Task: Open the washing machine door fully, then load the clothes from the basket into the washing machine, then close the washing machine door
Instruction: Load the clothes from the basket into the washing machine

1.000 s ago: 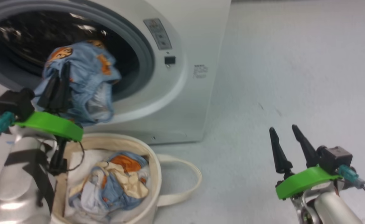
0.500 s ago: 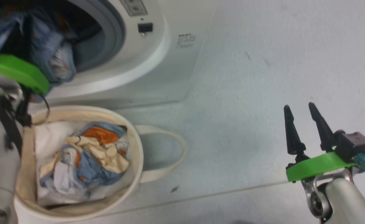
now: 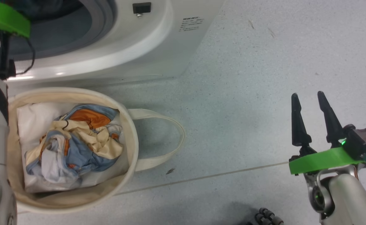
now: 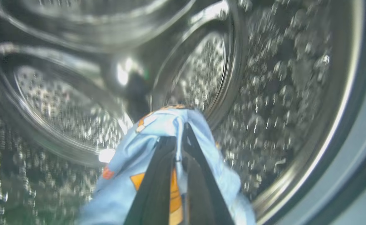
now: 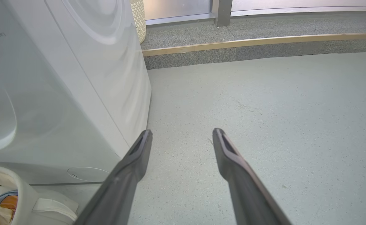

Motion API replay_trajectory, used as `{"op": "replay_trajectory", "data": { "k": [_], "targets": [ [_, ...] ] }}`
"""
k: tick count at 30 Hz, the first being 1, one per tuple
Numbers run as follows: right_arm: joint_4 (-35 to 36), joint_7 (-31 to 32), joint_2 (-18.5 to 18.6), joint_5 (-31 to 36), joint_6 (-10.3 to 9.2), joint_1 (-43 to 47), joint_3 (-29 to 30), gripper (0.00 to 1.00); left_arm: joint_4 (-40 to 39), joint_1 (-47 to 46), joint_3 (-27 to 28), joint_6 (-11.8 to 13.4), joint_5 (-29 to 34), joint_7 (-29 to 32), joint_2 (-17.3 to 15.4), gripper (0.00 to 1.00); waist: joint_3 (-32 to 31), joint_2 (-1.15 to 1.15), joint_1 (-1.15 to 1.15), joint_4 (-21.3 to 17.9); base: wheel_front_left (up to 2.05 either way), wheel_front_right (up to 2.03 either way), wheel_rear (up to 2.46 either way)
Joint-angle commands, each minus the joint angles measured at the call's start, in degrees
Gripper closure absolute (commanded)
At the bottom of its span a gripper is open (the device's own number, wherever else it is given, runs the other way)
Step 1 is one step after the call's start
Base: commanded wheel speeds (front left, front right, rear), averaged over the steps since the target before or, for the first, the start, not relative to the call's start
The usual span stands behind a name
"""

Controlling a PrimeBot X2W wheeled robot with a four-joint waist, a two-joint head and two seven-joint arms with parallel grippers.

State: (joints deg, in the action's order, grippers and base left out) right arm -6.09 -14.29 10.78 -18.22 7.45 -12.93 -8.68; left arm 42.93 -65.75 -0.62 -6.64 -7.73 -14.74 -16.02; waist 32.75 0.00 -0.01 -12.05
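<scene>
Our left gripper point(image 4: 180, 132) is pinched tight on a blue bear-print garment point(image 4: 120, 178), inside the washing machine point(image 3: 158, 47) drum point(image 4: 264, 78). Rest of the clothes point(image 3: 76, 140) sit in the basket point(image 3: 132, 131) just in front of it. Right gripper point(image 3: 308, 95) is spread wide w/ nothing in it, over the floor point(image 3: 248, 78).

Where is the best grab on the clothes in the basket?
On the bunched cream fold atop the clothes, coming straight down: the basket walls shut off the sides, and that ridge likely pinches easily, clear of the white pad.
</scene>
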Motion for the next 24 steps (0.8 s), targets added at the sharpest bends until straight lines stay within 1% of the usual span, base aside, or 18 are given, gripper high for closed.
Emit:
{"op": "replay_trajectory", "data": {
  "k": [1,6,7,8,9,11,13,18,20,22,24],
  "targets": [
    [1.43,-0.71,0.17,0.39,0.03,0.33,-1.1,0.0,-0.43,-0.86,1.21,-0.2,0.5,-0.26,-2.35,1.0,-0.05,0.0,0.01,-0.03,0.0,0.0,0.0],
    [1.2,-0.71,0.03,0.44,0.03,-0.04,-1.56,0.0,8.85,-2.79,0.8,0.15,1.84,-0.26,-2.64,1.0,-0.19,0.0,0.01,-0.33,0.0,0.0,0.0],
    [1.19,-0.71,-0.03,0.38,0.03,-0.05,-1.56,0.0,10.92,-3.33,0.81,0.23,1.85,-0.26,-2.66,0.26,-0.22,0.0,0.01,-0.45,0.0,0.0,0.0],
    [1.12,-0.71,-0.07,0.33,0.03,-0.04,-1.54,0.0,13.55,-3.85,0.61,0.38,2.03,-0.26,-2.69,0.0,-0.28,0.0,0.01,-0.55,0.0,0.0,0.0],
    [0.97,-0.71,-0.11,0.31,0.03,-0.02,-1.56,0.0,16.84,-4.47,0.43,0.72,2.15,0.1,-2.66,0.0,-0.39,0.0,0.01,-0.65,0.0,0.0,0.0],
    [0.72,-0.71,-0.23,0.23,0.03,-0.1,-1.77,0.0,22.75,-6.34,0.34,1.68,2.09,2.9,-2.57,0.0,-0.57,0.0,0.01,-0.83,0.0,0.0,0.0],
    [0.56,-0.71,-0.46,0.09,0.03,-0.38,-2.12,0.0,26.38,-8.03,-0.2,2.02,2.36,4.83,-2.54,0.0,-0.97,0.0,0.01,-1.08,0.0,0.0,0.0],
    [-0.31,-0.71,-0.74,-0.47,0.03,-1.18,-3.47,0.0,29.7,-9.15,-0.87,2.84,2.23,8.92,-1.75,0.0,-2.74,0.0,0.01,-1.23,0.0,0.0,0.0],
    [-0.51,-0.71,-0.87,-0.84,0.03,-1.59,-3.9,0.0,29.9,-8.86,-1.18,2.65,2.17,7.25,-1.44,0.0,-3.59,0.0,0.01,-1.1,0.0,0.0,0.0],
    [-0.7,-0.71,-0.98,-1.21,0.03,-1.96,-4.17,0.0,29.55,-8.29,-0.9,2.55,1.56,3.22,-0.94,0.0,-4.49,0.0,0.01,-0.71,0.0,0.0,0.0],
    [-1.19,-0.71,-1.15,-1.6,0.03,-2.23,-4.57,0.0,28.63,-6.89,-0.37,2.09,0.6,0.78,-0.13,0.0,-5.68,0.0,0.01,-0.05,0.0,0.0,0.0]
  ]
}}
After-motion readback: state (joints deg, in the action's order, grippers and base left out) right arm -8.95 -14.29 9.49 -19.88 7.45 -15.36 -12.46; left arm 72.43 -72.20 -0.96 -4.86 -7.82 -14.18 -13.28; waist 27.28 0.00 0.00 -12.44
